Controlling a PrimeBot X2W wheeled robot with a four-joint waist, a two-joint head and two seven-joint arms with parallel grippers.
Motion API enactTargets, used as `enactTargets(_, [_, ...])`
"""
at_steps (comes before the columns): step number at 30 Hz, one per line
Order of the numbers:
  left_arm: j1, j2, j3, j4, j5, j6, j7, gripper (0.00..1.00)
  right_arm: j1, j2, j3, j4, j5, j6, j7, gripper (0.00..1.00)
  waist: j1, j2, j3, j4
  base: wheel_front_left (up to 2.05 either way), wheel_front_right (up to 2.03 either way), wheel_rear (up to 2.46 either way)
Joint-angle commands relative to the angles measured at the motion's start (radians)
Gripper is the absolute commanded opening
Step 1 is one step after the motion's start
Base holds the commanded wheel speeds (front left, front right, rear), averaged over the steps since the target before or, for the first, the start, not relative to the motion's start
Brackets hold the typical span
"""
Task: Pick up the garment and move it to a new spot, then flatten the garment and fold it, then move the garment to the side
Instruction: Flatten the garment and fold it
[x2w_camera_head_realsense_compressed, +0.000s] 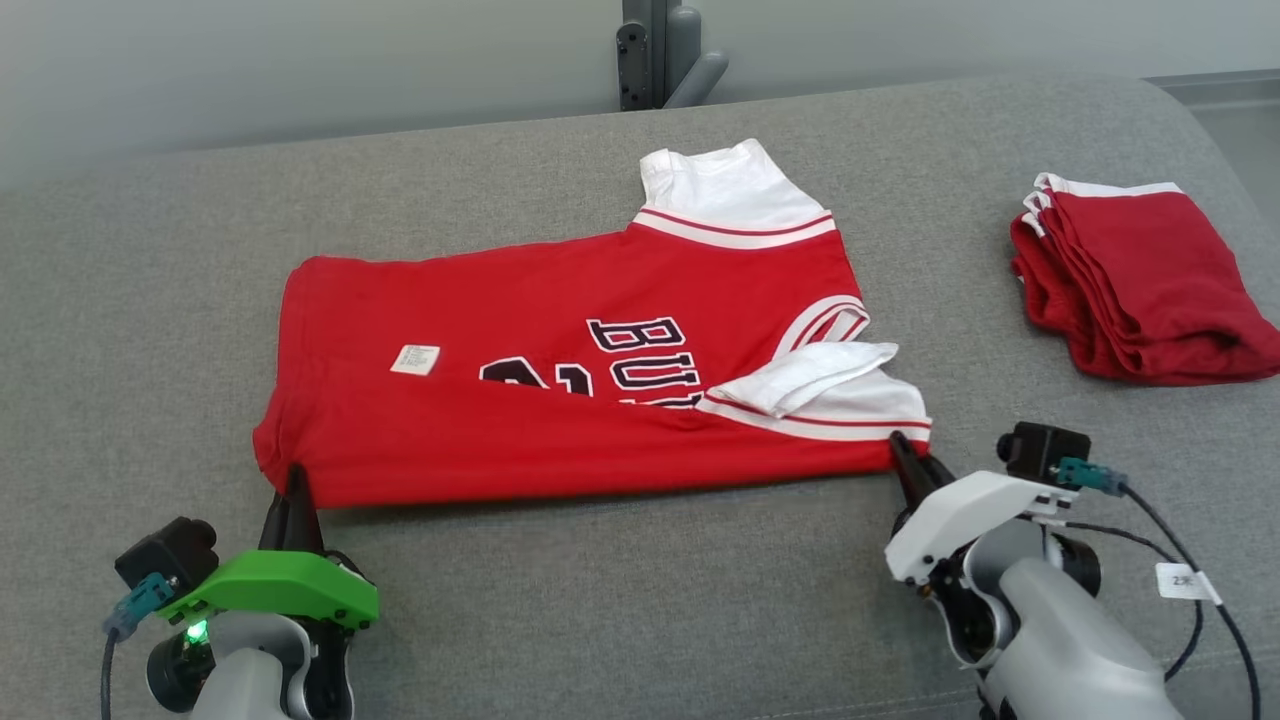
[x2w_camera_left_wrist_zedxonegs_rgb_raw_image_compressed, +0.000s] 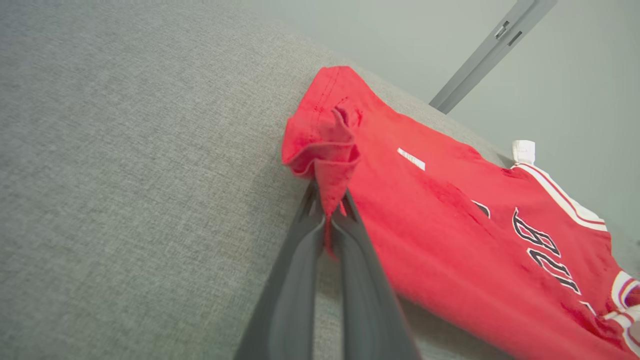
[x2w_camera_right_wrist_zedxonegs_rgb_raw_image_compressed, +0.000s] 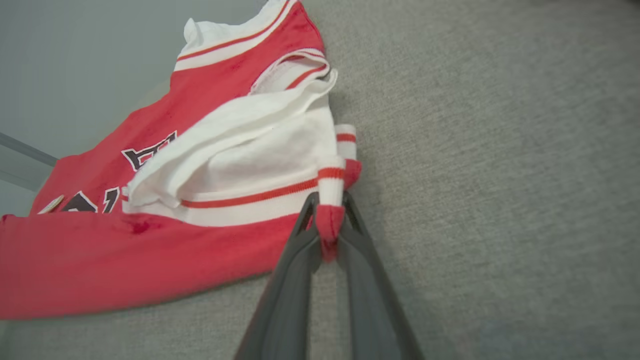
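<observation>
A red jersey (x2w_camera_head_realsense_compressed: 560, 400) with white sleeves and dark lettering lies folded lengthwise on the grey cushion, hem to the left, collar to the right. My left gripper (x2w_camera_head_realsense_compressed: 296, 480) is shut on the jersey's near hem corner; in the left wrist view the red fabric (x2w_camera_left_wrist_zedxonegs_rgb_raw_image_compressed: 330, 165) is pinched between the dark fingers (x2w_camera_left_wrist_zedxonegs_rgb_raw_image_compressed: 300, 270). My right gripper (x2w_camera_head_realsense_compressed: 905, 447) is shut on the near shoulder corner, where red and white trim (x2w_camera_right_wrist_zedxonegs_rgb_raw_image_compressed: 330, 200) sticks out between its fingers (x2w_camera_right_wrist_zedxonegs_rgb_raw_image_compressed: 365, 270). A white sleeve (x2w_camera_head_realsense_compressed: 820, 375) lies folded over the front.
A stack of folded red garments (x2w_camera_head_realsense_compressed: 1140, 280) with white trim sits at the right of the grey cushion (x2w_camera_head_realsense_compressed: 640, 600). A dark metal bracket (x2w_camera_head_realsense_compressed: 655, 50) stands behind the cushion's far edge. Cables (x2w_camera_head_realsense_compressed: 1180, 580) trail from the right wrist.
</observation>
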Motion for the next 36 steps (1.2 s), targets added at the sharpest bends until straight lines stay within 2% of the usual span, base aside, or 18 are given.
enactTargets(1, [0.023, 0.005, -0.002, -0.015, -0.008, 0.000, -0.004, 0.00, 0.012, -0.031, -0.019, -0.017, -0.002, -0.002, -0.014, 0.00, 0.0000, -0.0001, -0.004, 0.000, 0.00, 0.00, 0.00])
enactTargets(5, [0.081, 0.008, -0.027, -0.068, -0.035, -0.001, -0.004, 0.00, 0.084, -0.079, -0.083, -0.084, 0.004, -0.003, -0.028, 0.00, 0.0000, -0.0001, -0.011, -0.001, 0.00, 0.00, 0.00])
enactTargets(9, [0.136, 0.010, -0.064, -0.101, -0.058, 0.013, -0.005, 0.00, 0.155, -0.091, -0.128, -0.145, -0.004, -0.003, -0.019, 0.00, 0.0000, -0.0001, -0.010, -0.005, 0.00, 0.00, 0.00])
enactTargets(18, [0.261, 0.009, -0.138, -0.166, -0.111, 0.089, 0.000, 0.00, 0.366, -0.030, -0.249, -0.290, -0.065, -0.003, 0.036, 0.00, 0.0000, -0.0001, -0.001, 0.001, 0.00, 0.00, 0.00])
enactTargets(24, [0.285, 0.009, -0.151, -0.179, -0.132, 0.116, -0.001, 0.00, 0.451, -0.001, -0.309, -0.378, -0.113, -0.003, 0.081, 0.00, 0.0000, -0.0001, -0.004, -0.001, 0.00, 0.00, 0.00])
enactTargets(29, [0.311, 0.009, -0.147, -0.180, -0.136, 0.141, -0.002, 0.00, 0.500, 0.008, -0.321, -0.429, -0.119, -0.003, 0.119, 0.00, 0.0000, -0.0001, -0.010, -0.006, 0.00, 0.00, 0.00])
enactTargets(36, [0.337, 0.012, -0.150, -0.194, -0.122, 0.174, -0.002, 0.00, 0.522, 0.011, -0.269, -0.426, -0.063, -0.003, 0.110, 0.00, 0.0000, -0.0001, -0.020, -0.013, 0.00, 0.00, 0.00])
